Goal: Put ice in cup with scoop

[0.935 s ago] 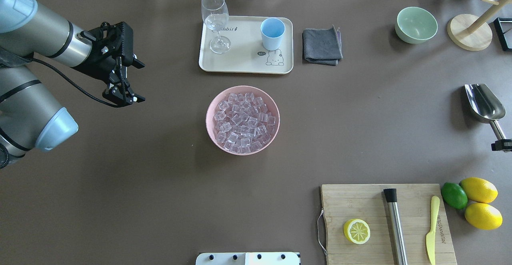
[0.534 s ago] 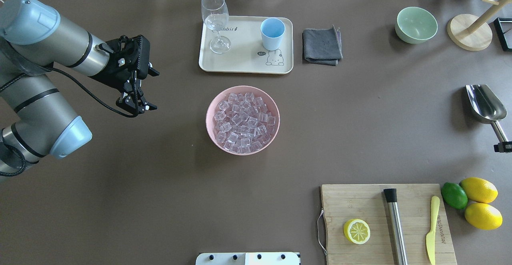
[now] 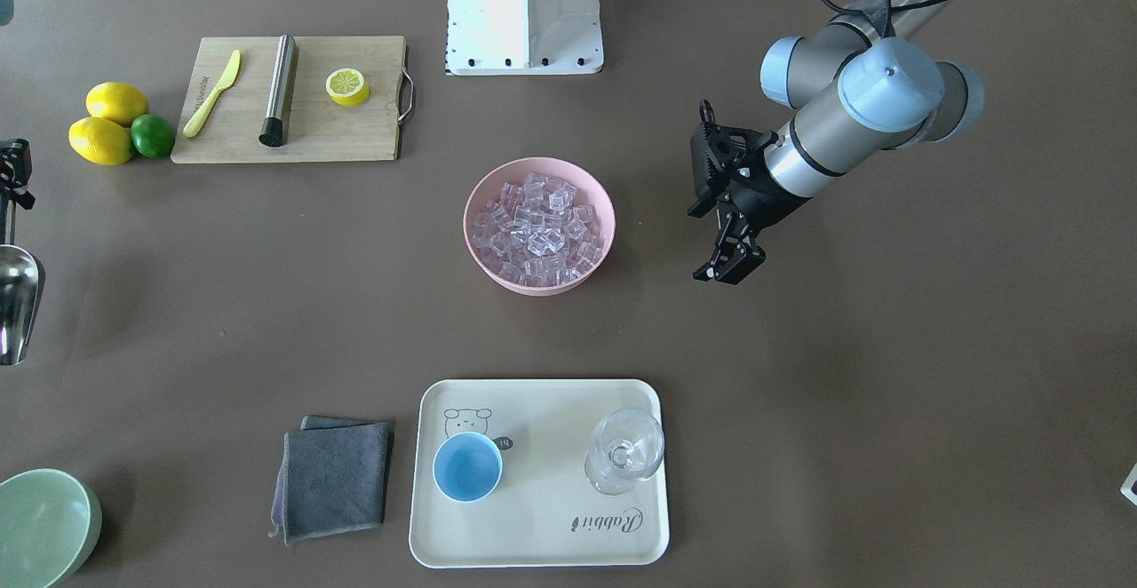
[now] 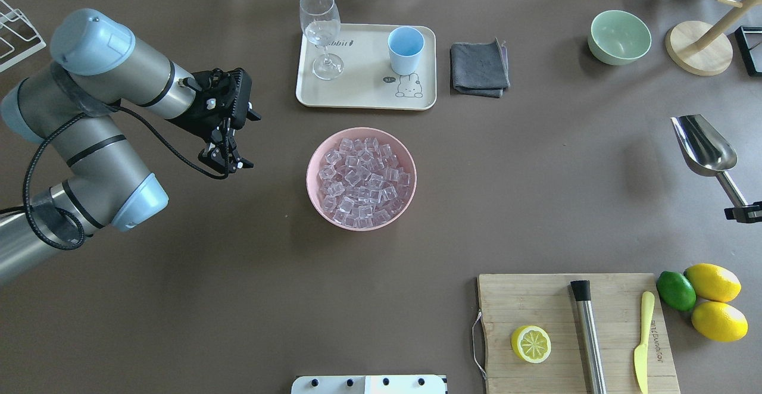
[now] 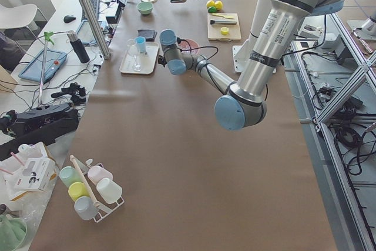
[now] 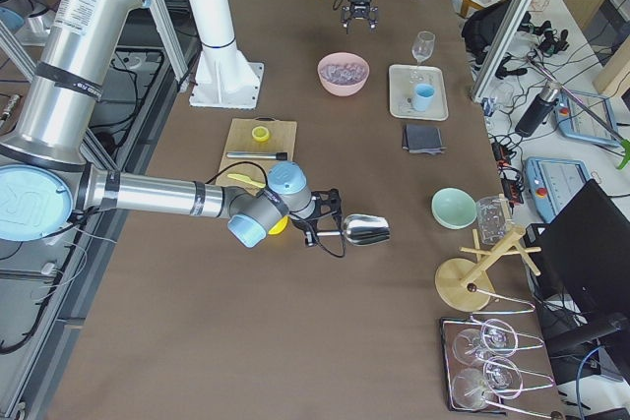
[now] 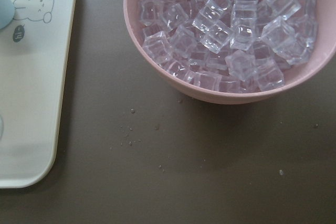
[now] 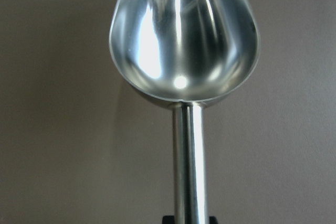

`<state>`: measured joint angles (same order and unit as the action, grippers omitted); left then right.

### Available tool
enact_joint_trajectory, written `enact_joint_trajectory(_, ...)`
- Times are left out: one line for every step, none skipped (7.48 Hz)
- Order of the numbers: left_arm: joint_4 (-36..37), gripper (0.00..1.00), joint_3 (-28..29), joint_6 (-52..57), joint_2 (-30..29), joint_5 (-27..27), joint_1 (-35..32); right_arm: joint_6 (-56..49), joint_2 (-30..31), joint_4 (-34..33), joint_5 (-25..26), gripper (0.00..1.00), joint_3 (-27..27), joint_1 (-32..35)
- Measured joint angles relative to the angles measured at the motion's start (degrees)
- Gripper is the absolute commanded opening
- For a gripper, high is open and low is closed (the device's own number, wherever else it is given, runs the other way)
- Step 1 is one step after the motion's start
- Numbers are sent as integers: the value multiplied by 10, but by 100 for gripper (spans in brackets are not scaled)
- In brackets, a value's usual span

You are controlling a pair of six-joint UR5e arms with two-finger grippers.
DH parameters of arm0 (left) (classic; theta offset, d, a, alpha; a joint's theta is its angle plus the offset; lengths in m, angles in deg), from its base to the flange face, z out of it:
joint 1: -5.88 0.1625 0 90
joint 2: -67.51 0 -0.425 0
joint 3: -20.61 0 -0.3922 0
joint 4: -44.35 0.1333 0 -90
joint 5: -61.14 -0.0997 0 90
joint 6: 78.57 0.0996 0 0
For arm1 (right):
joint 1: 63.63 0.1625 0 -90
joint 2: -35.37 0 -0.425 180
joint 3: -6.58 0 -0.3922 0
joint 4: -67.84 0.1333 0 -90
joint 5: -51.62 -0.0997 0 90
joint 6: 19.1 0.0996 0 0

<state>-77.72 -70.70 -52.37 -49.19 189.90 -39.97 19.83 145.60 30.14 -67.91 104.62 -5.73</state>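
Observation:
Clear ice cubes [image 4: 363, 183] fill a pink bowl [image 4: 309, 174] at the table's middle; they also show in the left wrist view [image 7: 231, 30]. The light-blue cup [image 4: 406, 46] stands empty on a cream tray [image 4: 363, 87] behind the bowl. My right gripper [image 4: 744, 212] is shut on the rod handle of the silver scoop [image 4: 705, 144] at the far right. The scoop is empty [image 8: 184, 40] and held above the table. My left gripper [image 4: 229, 162] hangs open and empty just left of the bowl.
A wine glass [image 4: 321, 25] stands on the tray left of the cup. A grey cloth [image 4: 479, 66] and a green bowl [image 4: 619, 37] lie to the right. A cutting board [image 4: 559, 310] with a steel cylinder [image 4: 588, 334], lemons and a lime lie at the front right.
My left arm has swung right toward the pink bowl. My right gripper has raised the scoop and shifted it slightly left and back.

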Motion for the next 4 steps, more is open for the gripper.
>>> enact_joint_trajectory(-1,99,32,1,-23,0,2,-22,-6,-5,-9,0,7,4)
enact_joint_trajectory(-1,99,62,1,-43,0,4,-48,-22,-21,-26,0,12,11)
enact_joint_trajectory(-2,99,84,0,-59,0,10,-75,-44,-43,-50,0,20,22)
enact_joint_trajectory(-4,99,95,-1,-66,0,18,-96,-59,-70,-64,0,37,28)
